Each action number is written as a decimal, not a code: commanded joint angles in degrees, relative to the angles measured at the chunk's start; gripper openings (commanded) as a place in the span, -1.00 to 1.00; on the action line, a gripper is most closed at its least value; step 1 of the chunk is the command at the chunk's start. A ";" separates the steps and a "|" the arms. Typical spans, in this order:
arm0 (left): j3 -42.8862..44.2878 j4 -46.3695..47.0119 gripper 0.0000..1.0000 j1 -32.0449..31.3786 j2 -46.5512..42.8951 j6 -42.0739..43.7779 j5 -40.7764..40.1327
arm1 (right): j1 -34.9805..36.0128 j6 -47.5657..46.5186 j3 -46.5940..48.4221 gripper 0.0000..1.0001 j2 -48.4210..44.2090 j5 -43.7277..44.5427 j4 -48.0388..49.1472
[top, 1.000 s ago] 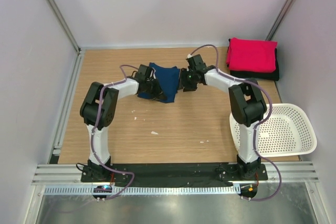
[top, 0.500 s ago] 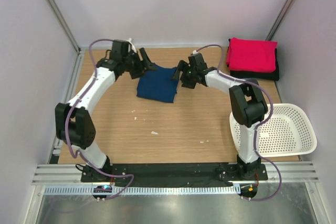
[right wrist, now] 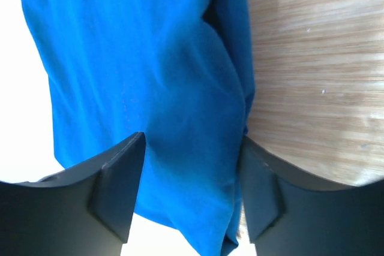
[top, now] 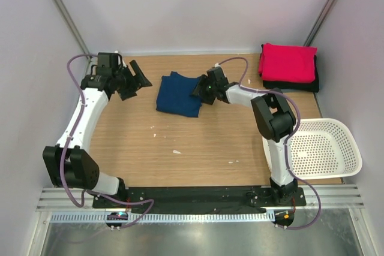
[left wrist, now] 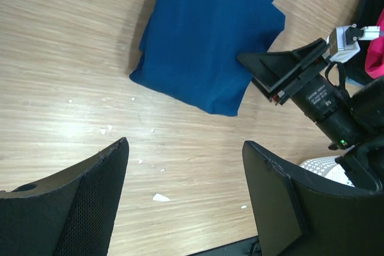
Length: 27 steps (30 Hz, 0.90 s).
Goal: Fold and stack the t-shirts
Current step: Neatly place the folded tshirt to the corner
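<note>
Cloth of the navy shirt (top: 179, 93) lay straight ahead of the right gripper (right wrist: 191, 142) and partly between its fingers (right wrist: 117, 184), which stood spread apart at the packet's right-hand edge, not pinched down on it. The shirt sat folded into a nearly square packet toward the far middle of the table (top: 198, 142), tilted a little, with no strong long axis. The right arm was plainly the nearer one, its gripper touching or just over the edge. The left gripper (top: 137, 79) hung well apart to the left, its fingers (left wrist: 90, 196) wide open and holding nothing, with bare wood between it and the cloth.

Any lift would likely fall to the right arm, since the stack stood on that side. At the far right corner the pink shirt (top: 288, 62) lay folded on top of the black shirt (top: 300, 85), of which only the near and right-hand edges showed.

By count there were three shirts, two stacked and one apart, plus one white basket (top: 324, 148) at the near right, which looked empty, and two arms.
</note>
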 commanded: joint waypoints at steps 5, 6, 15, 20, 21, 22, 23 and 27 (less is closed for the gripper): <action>-0.73 -3.77 0.57 0.70 -5.65 1.35 -2.97 | 0.58 0.19 -0.15 -0.43 3.67 4.53 -1.98; -0.99 -4.03 0.57 0.79 -5.92 1.53 -3.06 | 0.32 -1.20 0.20 -0.81 3.23 5.15 -3.38; -0.91 -2.72 0.59 2.29 -6.54 4.33 -2.80 | -6.36 -18.76 8.99 -0.97 -2.57 6.29 -17.95; 0.06 -2.19 0.59 3.25 -5.48 5.66 -1.74 | -10.75 -29.24 15.84 -0.97 -3.02 8.05 -27.19; 0.14 -2.10 0.58 3.43 -5.22 5.92 -1.74 | -11.54 -31.00 17.24 -0.97 -2.40 8.14 -28.69; 0.32 -2.01 0.58 3.61 -5.13 6.01 -1.66 | -12.16 -34.06 20.82 -0.97 -1.09 8.14 -30.45; 0.58 -1.92 0.58 3.61 -5.04 6.10 -1.66 | -13.38 -35.92 22.86 -0.97 -0.30 8.14 -33.86; 0.50 -1.57 0.58 4.04 -4.86 6.27 -1.74 | -15.41 -41.99 33.66 -0.97 2.08 11.83 -39.42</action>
